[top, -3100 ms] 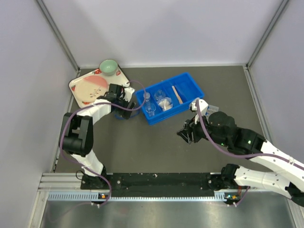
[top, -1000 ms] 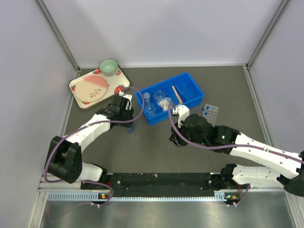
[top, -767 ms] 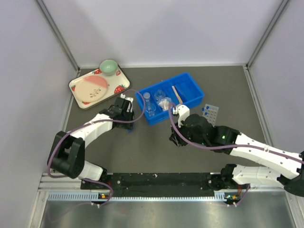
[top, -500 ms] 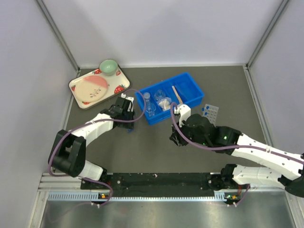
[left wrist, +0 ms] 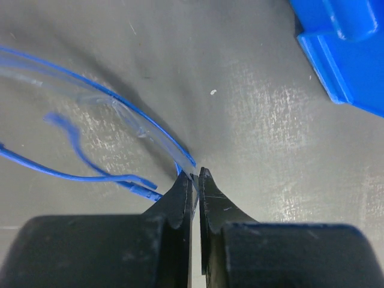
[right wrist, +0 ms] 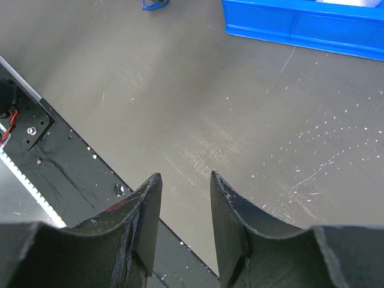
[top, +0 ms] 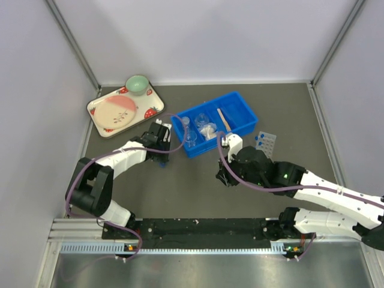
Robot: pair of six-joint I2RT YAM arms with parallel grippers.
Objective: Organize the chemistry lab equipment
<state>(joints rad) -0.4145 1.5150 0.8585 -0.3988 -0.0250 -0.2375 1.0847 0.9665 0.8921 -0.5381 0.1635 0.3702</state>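
- The left gripper (left wrist: 193, 175) sits on the table (top: 180, 192) just left of the bin (top: 240, 105). Its jaws are all but closed, pinching the thin blue rim of a pair of clear glasses (left wrist: 90, 90).
- The glasses lie flat on the table just left of the bin's near-left corner, apart from it.
- The right gripper (right wrist: 185, 177) hovers over bare table in front of the bin, partly open and holding nothing.
- Inside the bin, two flasks (top: 189, 137) stand in the left part, one nearer and one farther back.
- A whitish wad (top: 209, 130) lies in the middle of the bin, and a wooden stick (top: 224, 118) lies just right of it.
- The tube rack (top: 266, 143) lies on the table just right of the bin, with blue-capped tubes (top: 258, 139) at its left edge.
- A strawberry-print tray (top: 99, 108) lies just left of the bin. It carries a pink plate (top: 117, 113) and a green bowl (top: 137, 84).
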